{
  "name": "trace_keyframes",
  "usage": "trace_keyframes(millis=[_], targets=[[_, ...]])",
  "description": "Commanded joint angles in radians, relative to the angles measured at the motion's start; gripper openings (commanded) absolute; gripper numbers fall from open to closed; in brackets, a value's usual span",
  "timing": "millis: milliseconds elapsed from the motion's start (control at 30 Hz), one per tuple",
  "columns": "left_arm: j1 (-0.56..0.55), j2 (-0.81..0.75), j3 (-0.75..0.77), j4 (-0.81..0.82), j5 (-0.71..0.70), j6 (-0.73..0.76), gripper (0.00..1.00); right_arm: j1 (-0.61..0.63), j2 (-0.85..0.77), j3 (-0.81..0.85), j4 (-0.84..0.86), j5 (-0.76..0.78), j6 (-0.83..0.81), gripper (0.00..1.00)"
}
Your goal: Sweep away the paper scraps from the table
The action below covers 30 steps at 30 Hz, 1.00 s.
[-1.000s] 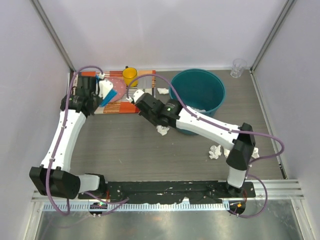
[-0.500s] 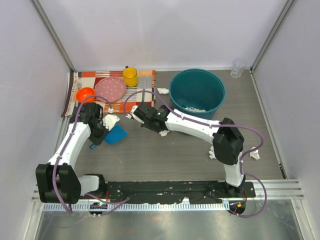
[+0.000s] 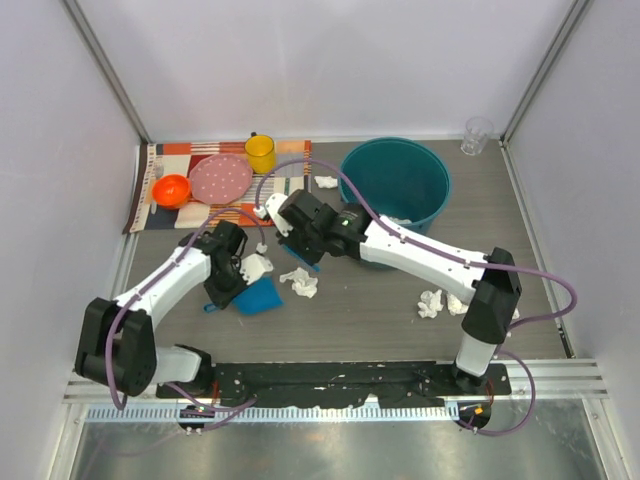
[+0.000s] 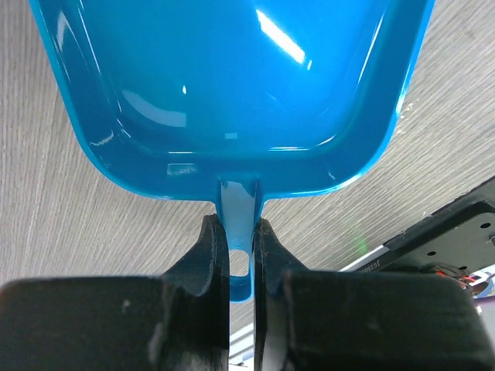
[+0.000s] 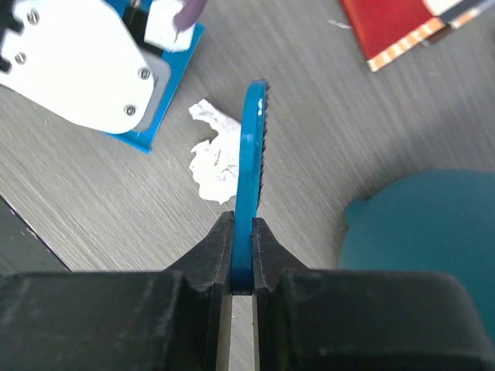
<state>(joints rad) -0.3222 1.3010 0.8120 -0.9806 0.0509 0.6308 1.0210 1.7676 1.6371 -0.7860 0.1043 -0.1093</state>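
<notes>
My left gripper (image 3: 235, 285) is shut on the handle of a blue dustpan (image 3: 260, 297), which rests on the table (image 3: 350, 320) left of centre. In the left wrist view the dustpan (image 4: 232, 77) is empty and my left gripper (image 4: 236, 232) pinches its handle. My right gripper (image 3: 300, 243) is shut on a blue brush (image 5: 251, 139), and in its wrist view my right gripper (image 5: 244, 226) grips the brush edge-on. A crumpled white paper scrap (image 3: 299, 283) lies between brush and dustpan; it also shows beside the bristles (image 5: 215, 158). Other scraps lie by the bucket (image 3: 326, 182) and at the right (image 3: 431, 303).
A teal bucket (image 3: 395, 185) with paper inside stands at the back right. A striped placemat (image 3: 290, 160) at the back left carries an orange bowl (image 3: 171, 189), a pink plate (image 3: 221, 178) and a yellow cup (image 3: 260, 152). A clear glass (image 3: 477, 135) stands in the far right corner.
My left arm carried the dustpan from the placemat down to the table's middle left. My right gripper swept the brush leftward, and the scrap moved left and nearer, toward the dustpan.
</notes>
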Motion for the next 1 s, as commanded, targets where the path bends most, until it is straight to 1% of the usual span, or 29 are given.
trace_keyframes(millis=[0,33,67,100,167,200,233,333,367,433,467,500,533,567,633,700,733,867,967], targets=[[-0.011,0.034,0.032,0.011,-0.031,-0.016,0.0,-0.001,-0.068,0.099,-0.044,0.138,0.155,0.01],[-0.026,0.04,0.035,0.01,-0.031,-0.016,0.0,0.001,-0.068,0.104,-0.061,0.168,0.174,0.01],[-0.037,0.043,0.033,0.01,-0.033,-0.019,0.0,-0.001,-0.069,0.105,-0.076,0.245,0.224,0.01],[-0.049,0.05,0.033,0.011,-0.036,-0.019,0.0,0.001,-0.069,0.099,-0.105,0.285,0.249,0.01],[-0.09,0.063,0.038,0.022,-0.042,-0.034,0.0,0.007,-0.068,0.063,-0.128,0.372,0.324,0.01],[-0.1,0.07,0.041,0.029,-0.071,-0.039,0.0,0.008,-0.069,0.044,-0.133,0.377,0.347,0.01],[-0.11,0.09,0.047,0.034,-0.071,-0.042,0.0,0.01,-0.069,0.024,-0.128,0.368,0.371,0.01],[-0.117,0.125,0.065,0.051,-0.071,-0.054,0.0,0.01,-0.076,-0.063,-0.09,0.304,0.427,0.01],[-0.117,0.133,0.072,0.053,-0.071,-0.054,0.0,0.008,-0.08,-0.109,-0.049,0.292,0.437,0.01],[-0.12,0.148,0.073,0.06,-0.069,-0.056,0.0,0.01,-0.091,-0.15,0.005,0.227,0.467,0.01],[-0.121,0.152,0.075,0.062,-0.069,-0.056,0.0,0.01,-0.092,-0.184,0.06,0.198,0.477,0.01],[-0.121,0.155,0.076,0.065,-0.065,-0.056,0.0,0.01,-0.091,-0.197,0.085,0.137,0.5,0.01],[-0.121,0.156,0.076,0.068,-0.063,-0.057,0.0,0.01,-0.082,-0.219,0.111,0.108,0.511,0.01],[-0.121,0.155,0.076,0.066,-0.062,-0.056,0.0,0.01,-0.074,-0.226,0.16,0.077,0.519,0.01],[-0.123,0.153,0.075,0.072,-0.059,-0.059,0.0,0.01,-0.057,-0.232,0.207,-0.012,0.539,0.01],[-0.124,0.149,0.072,0.079,-0.056,-0.059,0.0,0.01,-0.034,-0.221,0.27,-0.067,0.548,0.01],[-0.123,0.146,0.07,0.082,-0.056,-0.06,0.0,0.01,-0.03,-0.215,0.292,-0.134,0.559,0.01],[-0.124,0.146,0.062,0.1,-0.069,-0.065,0.0,0.01,-0.023,-0.204,0.428,-0.265,0.591,0.01],[-0.123,0.147,0.053,0.128,-0.088,-0.074,0.0,0.013,-0.04,-0.214,0.455,-0.295,0.591,0.01]])
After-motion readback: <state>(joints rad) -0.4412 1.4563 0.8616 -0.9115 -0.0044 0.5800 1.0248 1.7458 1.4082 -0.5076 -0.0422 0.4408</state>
